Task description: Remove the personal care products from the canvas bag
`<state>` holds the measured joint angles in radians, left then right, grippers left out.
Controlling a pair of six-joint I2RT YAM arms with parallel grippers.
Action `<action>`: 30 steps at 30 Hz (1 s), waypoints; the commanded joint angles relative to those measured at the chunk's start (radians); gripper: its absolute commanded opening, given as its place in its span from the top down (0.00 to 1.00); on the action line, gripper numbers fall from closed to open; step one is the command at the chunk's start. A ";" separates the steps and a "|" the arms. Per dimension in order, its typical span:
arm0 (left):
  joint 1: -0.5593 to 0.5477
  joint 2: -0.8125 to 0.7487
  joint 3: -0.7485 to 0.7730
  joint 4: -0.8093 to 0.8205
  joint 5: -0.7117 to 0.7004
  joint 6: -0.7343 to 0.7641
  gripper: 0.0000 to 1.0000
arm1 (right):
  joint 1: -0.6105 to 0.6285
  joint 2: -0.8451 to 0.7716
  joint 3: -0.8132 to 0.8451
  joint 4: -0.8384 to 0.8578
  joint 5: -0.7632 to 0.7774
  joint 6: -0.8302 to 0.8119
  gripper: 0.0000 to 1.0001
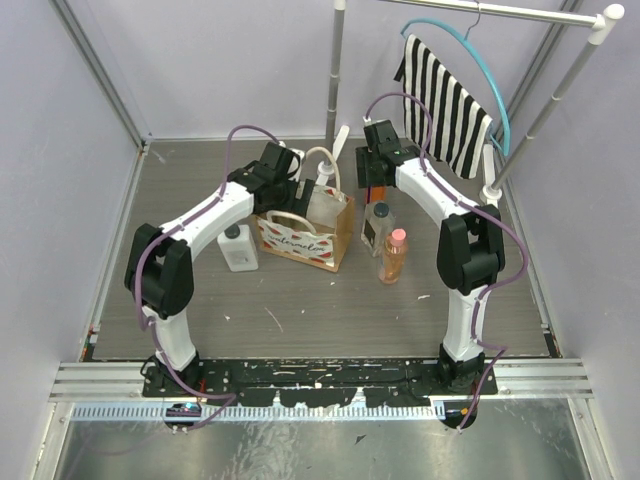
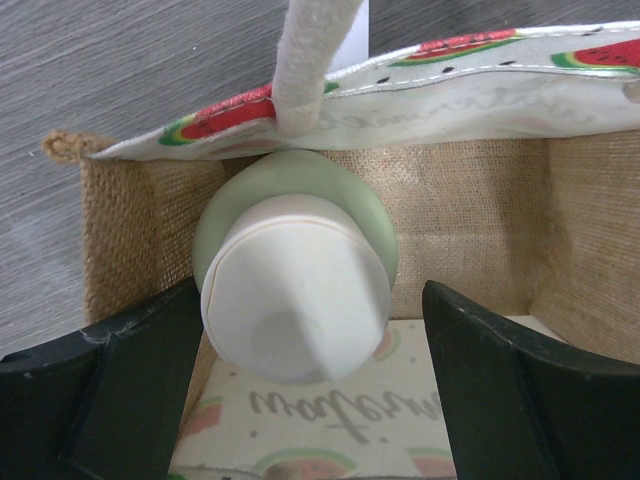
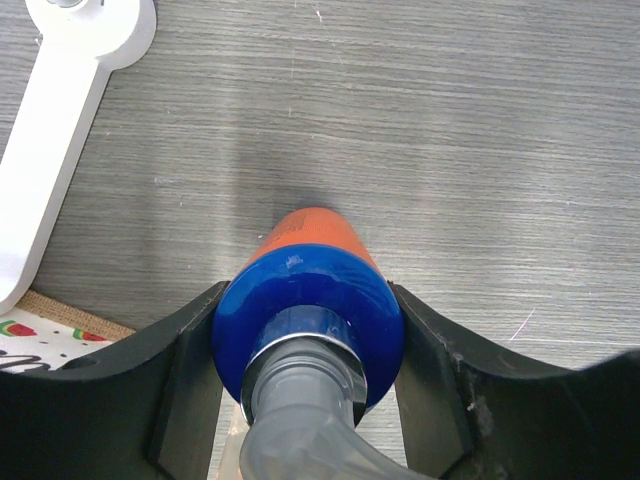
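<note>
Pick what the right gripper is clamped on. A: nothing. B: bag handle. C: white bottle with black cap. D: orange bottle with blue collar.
D: the right gripper presses both sides of the orange bottle at its blue collar, over the table, beside the bag.

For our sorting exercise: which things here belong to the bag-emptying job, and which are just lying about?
Job: bag, pump bottle, blue bottle, white bottle, orange bottle, black-capped bottle.
Lying about: striped cloth, rack.

Prob. lab rig: walled table (image 1: 300, 300), mounting rail (image 1: 100, 376).
</note>
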<state>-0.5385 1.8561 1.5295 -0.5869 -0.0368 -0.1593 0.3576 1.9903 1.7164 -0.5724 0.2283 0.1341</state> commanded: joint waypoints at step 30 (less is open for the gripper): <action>-0.015 -0.163 0.111 -0.009 0.024 -0.023 0.67 | -0.001 -0.336 0.005 -0.026 -0.066 0.013 0.00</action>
<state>-0.5430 1.8065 1.5322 -0.6064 -0.0093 -0.1776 0.3561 1.7340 1.7386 -0.6285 0.1589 0.1379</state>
